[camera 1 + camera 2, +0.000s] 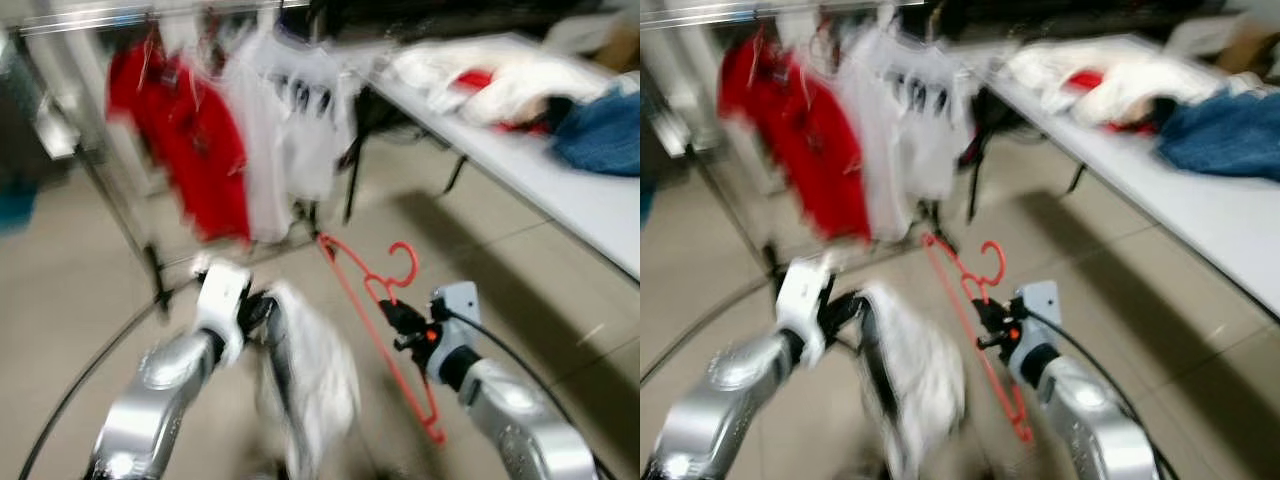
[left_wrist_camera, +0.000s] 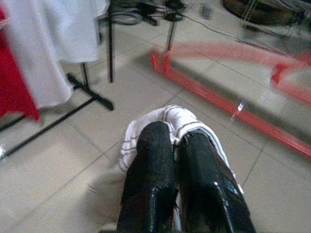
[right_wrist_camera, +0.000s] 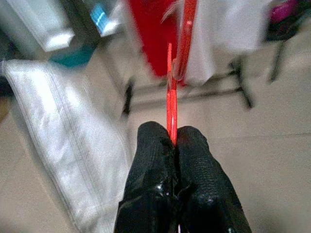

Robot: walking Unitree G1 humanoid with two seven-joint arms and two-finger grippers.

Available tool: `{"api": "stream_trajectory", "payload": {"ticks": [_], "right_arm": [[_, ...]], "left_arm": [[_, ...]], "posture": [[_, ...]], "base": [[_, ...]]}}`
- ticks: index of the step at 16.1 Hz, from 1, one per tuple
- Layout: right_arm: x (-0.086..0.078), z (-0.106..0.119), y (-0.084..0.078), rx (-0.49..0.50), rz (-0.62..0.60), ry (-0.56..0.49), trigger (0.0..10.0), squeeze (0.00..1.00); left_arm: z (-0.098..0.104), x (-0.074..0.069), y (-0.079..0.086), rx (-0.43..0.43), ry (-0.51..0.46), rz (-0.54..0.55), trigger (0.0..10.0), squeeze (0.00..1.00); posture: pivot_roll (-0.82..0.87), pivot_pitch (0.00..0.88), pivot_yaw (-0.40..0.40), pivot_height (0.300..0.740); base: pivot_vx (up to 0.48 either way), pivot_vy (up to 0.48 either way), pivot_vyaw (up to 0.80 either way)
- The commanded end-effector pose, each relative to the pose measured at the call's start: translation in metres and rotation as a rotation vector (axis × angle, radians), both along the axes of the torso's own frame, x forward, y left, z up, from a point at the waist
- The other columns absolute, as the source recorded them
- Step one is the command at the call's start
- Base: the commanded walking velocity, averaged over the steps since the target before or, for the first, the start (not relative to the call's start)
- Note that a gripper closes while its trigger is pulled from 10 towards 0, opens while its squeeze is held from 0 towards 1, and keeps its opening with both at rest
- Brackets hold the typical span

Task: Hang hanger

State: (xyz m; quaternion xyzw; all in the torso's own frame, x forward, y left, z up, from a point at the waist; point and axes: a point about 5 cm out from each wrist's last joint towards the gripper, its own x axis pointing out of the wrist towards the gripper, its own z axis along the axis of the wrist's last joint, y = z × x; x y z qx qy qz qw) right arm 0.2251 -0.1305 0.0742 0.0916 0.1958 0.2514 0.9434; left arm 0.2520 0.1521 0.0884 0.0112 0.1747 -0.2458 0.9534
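Room: tiled floor, clothes rack [image 1: 90,15] ahead.
Right gripper [image 3: 172,141]: I pinch red hanger [image 1: 375,310]; light, stiff.
Left gripper [image 2: 177,141]: clamps white garment [image 1: 310,375], soft.

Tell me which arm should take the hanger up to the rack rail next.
Right, probably. The right gripper is shut on the red hanger, hook pointing up toward the clothes rack ahead. The left gripper is occupied, shut on a white garment, so it can't take the hanger.
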Motion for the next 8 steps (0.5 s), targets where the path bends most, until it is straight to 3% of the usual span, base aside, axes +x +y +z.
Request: {"api": "stream_trajectory", "payload": {"ticks": [1, 2, 4, 5, 6, 7, 8], "right_arm": [[0.001, 0.006, 0.006, 0.004, 0.044, -0.028, 10.0, 0.0], [0.001, 0.006, 0.006, 0.004, 0.044, -0.028, 10.0, 0.0], [0.009, 0.007, -0.003, -0.015, -0.035, -0.029, 10.0, 0.0], [0.011, 0.008, -0.005, -0.031, -0.052, -0.027, 10.0, 0.0], [0.012, 0.008, -0.007, -0.051, -0.052, -0.022, 10.0, 0.0], [0.013, 0.01, -0.009, -0.085, -0.029, -0.025, 10.0, 0.0], [0.013, 0.013, -0.013, -0.14, 0.007, -0.011, 10.0, 0.0]], "left_arm": [[0.014, 0.004, 0.007, 0.022, -0.063, 0.015, 10.0, 0.0], [0.014, 0.004, 0.007, 0.022, -0.063, 0.015, 10.0, 0.0], [0.022, 0.016, 0.013, 0.066, -0.095, 0.008, 10.0, 0.0], [0.024, 0.019, 0.015, 0.074, -0.11, -0.009, 7.1, 0.0], [0.024, 0.021, 0.017, 0.095, -0.104, -0.02, 1.5, 0.0], [0.023, 0.028, 0.022, 0.13, -0.086, -0.022, 0.0, 0.0], [0.025, 0.039, 0.03, 0.174, -0.067, -0.017, 0.0, 0.0]], "posture": [[-0.09, 0.0, 0.041, 0.705], [-0.09, 0.0, 0.041, 0.705], [-0.09, 0.0, 0.04, 0.705], [-0.08, 0.0, 0.041, 0.705], [-0.08, 0.0, 0.041, 0.705], [-0.07, 0.0, 0.039, 0.705], [-0.07, 0.0, 0.04, 0.705]], "base": [[0.0, 0.48, 0.8], [0.0, 0.48, 0.8], [0.0, 0.0, 0.0], [0.0, 0.0, 0.0], [0.0, 0.0, 0.0], [0.0, 0.0, 0.0], [0.0, 0.0, 0.0]]}}
